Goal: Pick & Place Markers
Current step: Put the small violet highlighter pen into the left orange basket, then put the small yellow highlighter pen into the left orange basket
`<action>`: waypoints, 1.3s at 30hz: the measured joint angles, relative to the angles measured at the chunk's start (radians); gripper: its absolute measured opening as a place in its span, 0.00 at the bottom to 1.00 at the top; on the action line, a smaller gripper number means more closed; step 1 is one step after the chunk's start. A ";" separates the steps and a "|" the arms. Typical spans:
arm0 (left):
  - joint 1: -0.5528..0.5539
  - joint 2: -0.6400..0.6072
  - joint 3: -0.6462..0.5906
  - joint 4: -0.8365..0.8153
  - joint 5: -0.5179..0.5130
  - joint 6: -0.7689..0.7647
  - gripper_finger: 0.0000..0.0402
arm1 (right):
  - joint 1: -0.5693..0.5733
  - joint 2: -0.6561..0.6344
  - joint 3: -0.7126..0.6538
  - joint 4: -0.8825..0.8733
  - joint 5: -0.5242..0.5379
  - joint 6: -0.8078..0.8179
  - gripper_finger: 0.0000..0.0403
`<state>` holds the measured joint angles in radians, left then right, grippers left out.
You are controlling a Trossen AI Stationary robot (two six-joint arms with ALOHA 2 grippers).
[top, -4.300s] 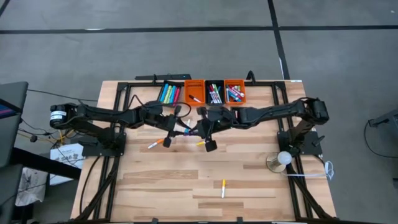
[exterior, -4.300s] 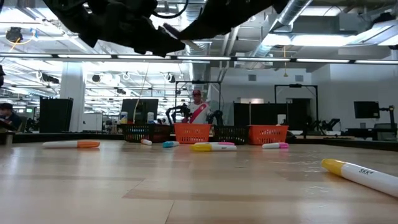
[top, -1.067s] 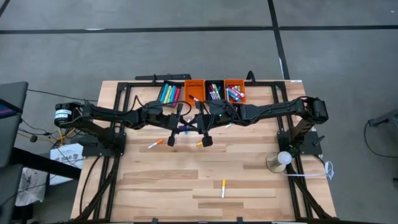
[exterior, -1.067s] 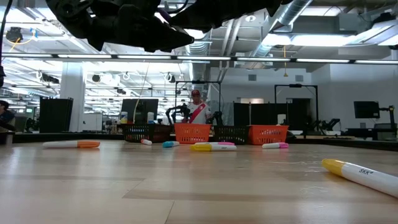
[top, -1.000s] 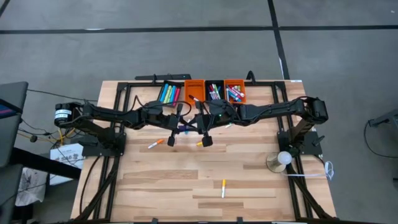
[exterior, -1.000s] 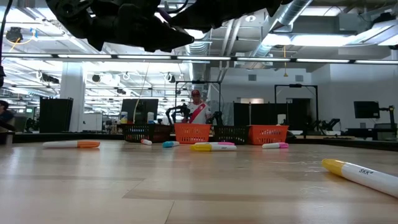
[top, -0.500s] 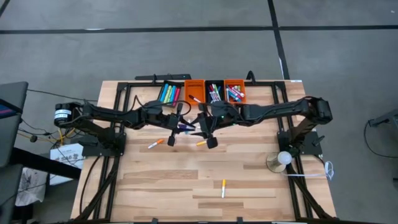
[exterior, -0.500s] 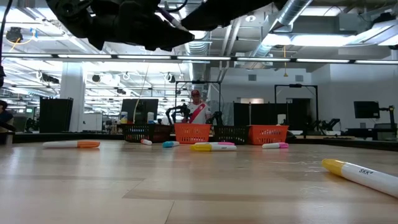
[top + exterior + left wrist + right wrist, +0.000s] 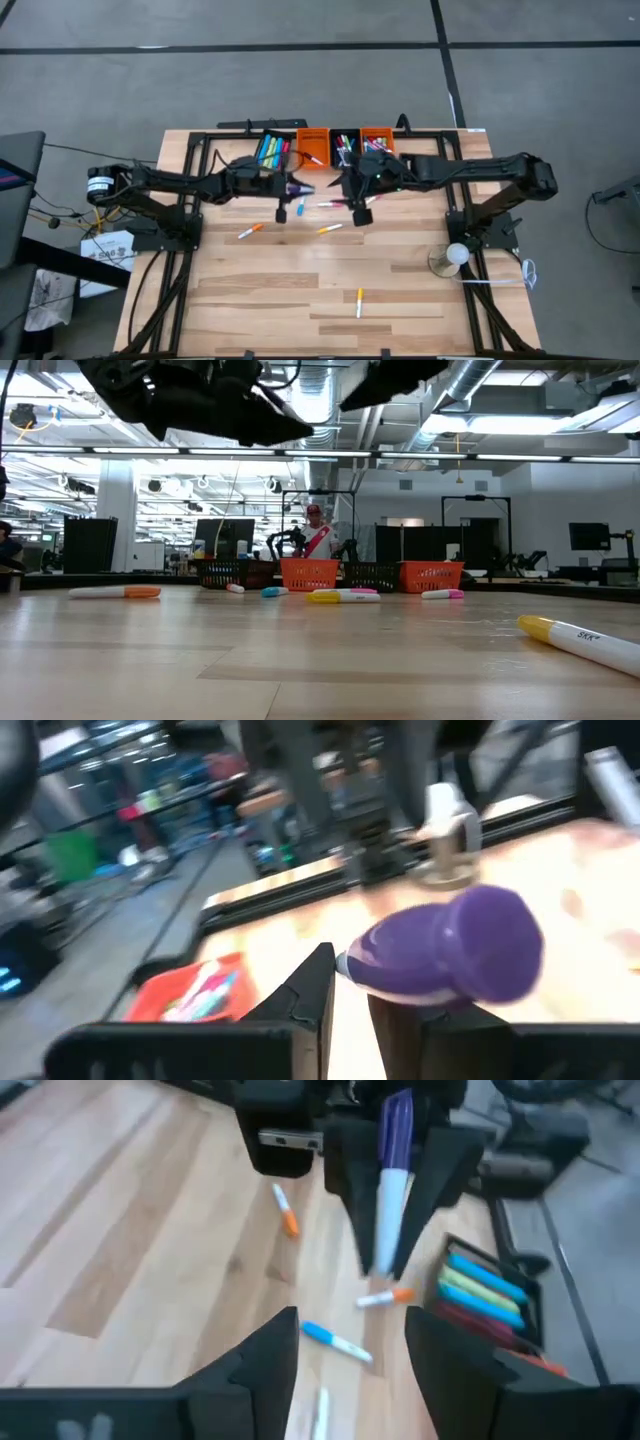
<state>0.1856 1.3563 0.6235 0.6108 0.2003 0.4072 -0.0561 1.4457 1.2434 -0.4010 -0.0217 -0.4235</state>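
Note:
My left gripper (image 9: 288, 196) is above the table's far middle, shut on a marker with a purple cap (image 9: 450, 955) and a white barrel (image 9: 385, 1220). My right gripper (image 9: 355, 206) hangs open just to its right, its fingers (image 9: 262, 1365) apart with nothing between them. Loose markers lie flat on the wood: an orange one (image 9: 250, 230), a blue one (image 9: 300, 209), a yellow-orange one (image 9: 330, 229) and a yellow one (image 9: 360, 300) nearer the front. My left gripper pinches the marker between its two fingers (image 9: 315, 1005). The fingers close on the white barrel (image 9: 348, 965) next to the purple cap, and the cap stands out past them. The marker is lifted clear above the table.
A row of small bins stands at the far edge: a black one (image 9: 270, 150), an orange one (image 9: 313, 143), a black one (image 9: 345, 148) and an orange one (image 9: 378, 145), with markers inside. A lamp base (image 9: 450, 258) sits at the right. Bare wood lies toward the near edge.
My right gripper has opened, let go of the purple-capped marker and drawn back toward the table's right edge. My left gripper has kept the marker and carried it a little toward the far edge.

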 joint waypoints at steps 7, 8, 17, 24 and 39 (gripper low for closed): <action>0.165 0.019 -0.001 0.056 -0.025 -0.119 0.12 | -0.064 -0.035 0.001 -0.123 0.002 0.047 0.37; 0.194 0.028 -0.001 0.074 -0.025 -0.151 0.12 | -0.074 -0.035 0.001 -0.134 0.002 0.052 0.36; 0.372 0.244 0.094 0.189 -0.025 -0.358 0.15 | -0.139 -0.017 -0.038 -0.113 -0.004 0.057 0.32; 0.409 0.352 0.168 0.181 -0.025 -0.442 0.15 | -0.161 -0.017 -0.070 -0.115 -0.006 0.065 0.32; 0.396 0.373 0.167 0.134 -0.036 -0.442 0.16 | -0.161 -0.017 -0.107 -0.116 -0.007 0.085 0.32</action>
<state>0.5820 1.7294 0.7902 0.7447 0.1646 -0.0349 -0.2175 1.4284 1.1366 -0.5168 -0.0292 -0.3383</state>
